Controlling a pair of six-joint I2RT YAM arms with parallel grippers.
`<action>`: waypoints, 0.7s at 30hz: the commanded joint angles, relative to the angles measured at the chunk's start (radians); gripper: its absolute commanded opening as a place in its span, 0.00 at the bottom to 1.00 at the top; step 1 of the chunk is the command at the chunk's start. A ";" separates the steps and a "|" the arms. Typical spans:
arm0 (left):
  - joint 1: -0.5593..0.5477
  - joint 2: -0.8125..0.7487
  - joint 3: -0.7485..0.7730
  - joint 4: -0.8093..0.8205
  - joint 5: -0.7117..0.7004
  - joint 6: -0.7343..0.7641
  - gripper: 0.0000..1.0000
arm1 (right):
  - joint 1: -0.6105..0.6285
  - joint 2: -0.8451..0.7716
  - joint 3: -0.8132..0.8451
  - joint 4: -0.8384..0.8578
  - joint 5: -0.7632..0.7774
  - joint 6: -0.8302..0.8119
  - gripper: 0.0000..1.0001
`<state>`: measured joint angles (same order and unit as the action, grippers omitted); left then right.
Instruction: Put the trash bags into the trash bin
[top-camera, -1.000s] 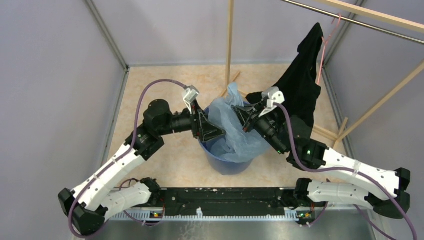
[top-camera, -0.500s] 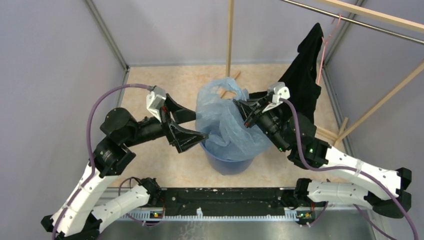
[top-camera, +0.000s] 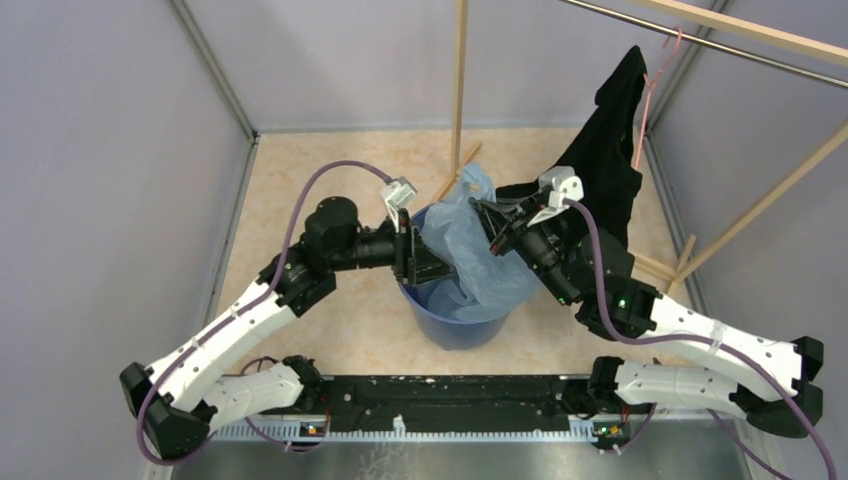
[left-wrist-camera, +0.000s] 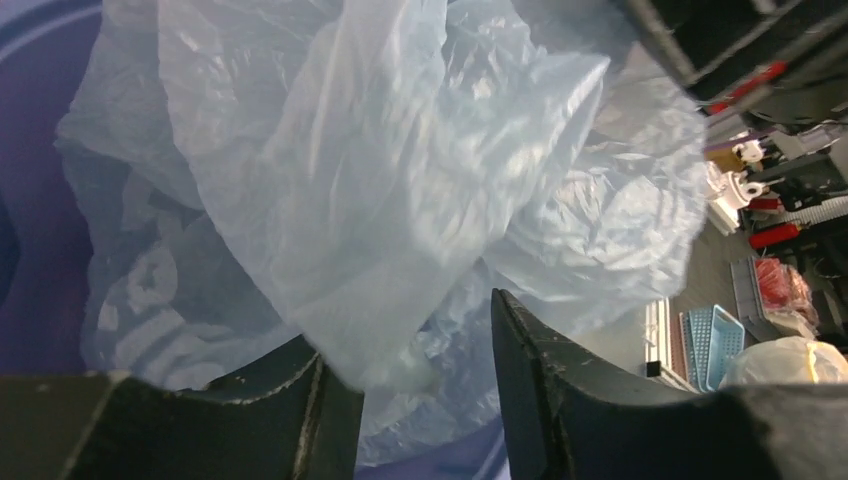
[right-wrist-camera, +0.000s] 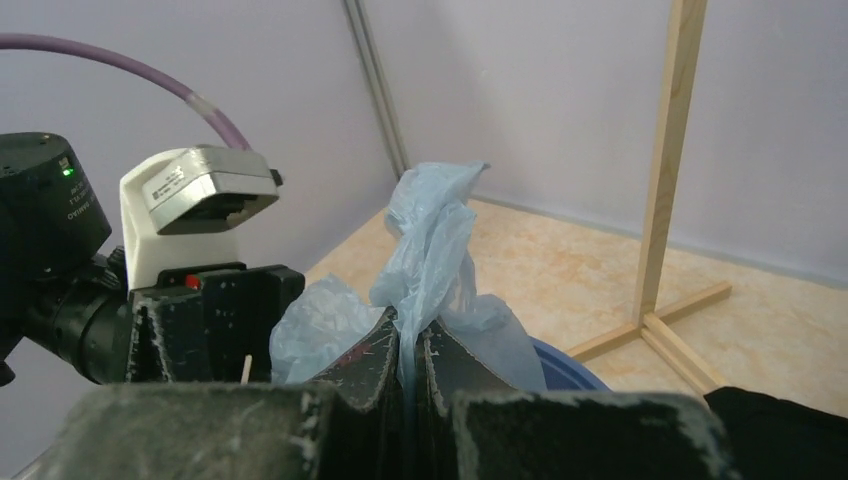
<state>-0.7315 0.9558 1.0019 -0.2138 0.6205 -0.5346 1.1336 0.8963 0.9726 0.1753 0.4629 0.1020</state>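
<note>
The bag (top-camera: 470, 255) is a translucent pale blue, the bin (top-camera: 452, 328) a solid, deeper blue. The garment (top-camera: 605, 160) is black, on a pink hanger (top-camera: 649, 92). The floor (top-camera: 320, 170) is mottled beige, the walls (top-camera: 120, 150) are pale lilac-grey, and the cable (right-wrist-camera: 120, 62) is purple.

1 thin, crinkly, translucent light-blue plastic bag (top-camera: 478, 262), bunched and crumpled, lower part inside the round, solid blue plastic bin (top-camera: 452, 328), twisted top standing above its rim; bin upright
</note>
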 joint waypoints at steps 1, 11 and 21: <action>-0.054 0.044 0.012 0.088 -0.086 -0.005 0.51 | -0.011 0.000 -0.043 0.067 0.057 -0.012 0.00; -0.063 -0.080 0.090 -0.156 -0.238 0.134 0.79 | -0.011 0.017 -0.028 0.047 0.040 -0.009 0.00; -0.064 -0.198 0.254 -0.322 -0.226 0.160 0.99 | -0.011 -0.007 -0.030 0.042 0.059 -0.028 0.00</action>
<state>-0.7929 0.7570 1.1606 -0.5259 0.3180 -0.3885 1.1336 0.9081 0.9360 0.1932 0.5110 0.0868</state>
